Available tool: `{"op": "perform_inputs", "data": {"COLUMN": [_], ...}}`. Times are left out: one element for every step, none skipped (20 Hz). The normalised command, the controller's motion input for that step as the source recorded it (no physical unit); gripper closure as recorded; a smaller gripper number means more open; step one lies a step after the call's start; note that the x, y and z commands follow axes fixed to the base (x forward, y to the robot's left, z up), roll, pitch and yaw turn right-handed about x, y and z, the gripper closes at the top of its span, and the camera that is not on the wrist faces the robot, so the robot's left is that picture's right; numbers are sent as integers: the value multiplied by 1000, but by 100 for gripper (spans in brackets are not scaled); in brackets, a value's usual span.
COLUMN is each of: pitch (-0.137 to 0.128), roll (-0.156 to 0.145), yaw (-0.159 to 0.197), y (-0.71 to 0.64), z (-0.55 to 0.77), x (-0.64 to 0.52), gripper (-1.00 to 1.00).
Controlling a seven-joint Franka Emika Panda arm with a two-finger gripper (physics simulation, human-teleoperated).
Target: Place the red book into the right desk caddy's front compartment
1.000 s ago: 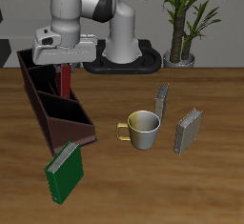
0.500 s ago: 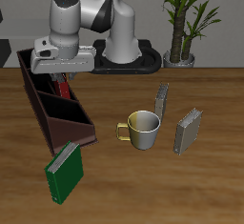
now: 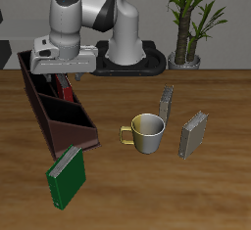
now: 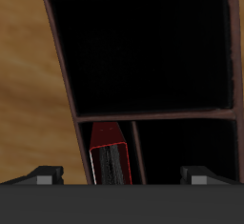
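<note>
Directly below the end effector [image 3: 66, 75] the red book [image 4: 109, 159] stood on end inside the right desk caddy [image 3: 57, 115], its long axis running up toward the spread, empty fingers (which compartment held it I could not tell), and no writing was legible anywhere.

A simulated office desk: a brown wood-grain tabletop [image 3: 221, 190] carries study and stationery items around a cream ceramic mug with a yellow handle [image 3: 146, 133] at its centre. A long dark maroon desk caddy with dividers [image 3: 57, 111] lies at nine o'clock, a green hardcover book [image 3: 67, 176] at seven o'clock, and two grey books stand at three o'clock. A potted green palm [image 3: 186, 17] rises at one o'clock, behind the table.
</note>
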Motion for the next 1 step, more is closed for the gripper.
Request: {"op": "perform_inputs", "data": {"pitch": [-47], "roll": [20], "yaw": [-2], "y": [88], "z": [201], "x": [-102], "gripper": [-100]}}
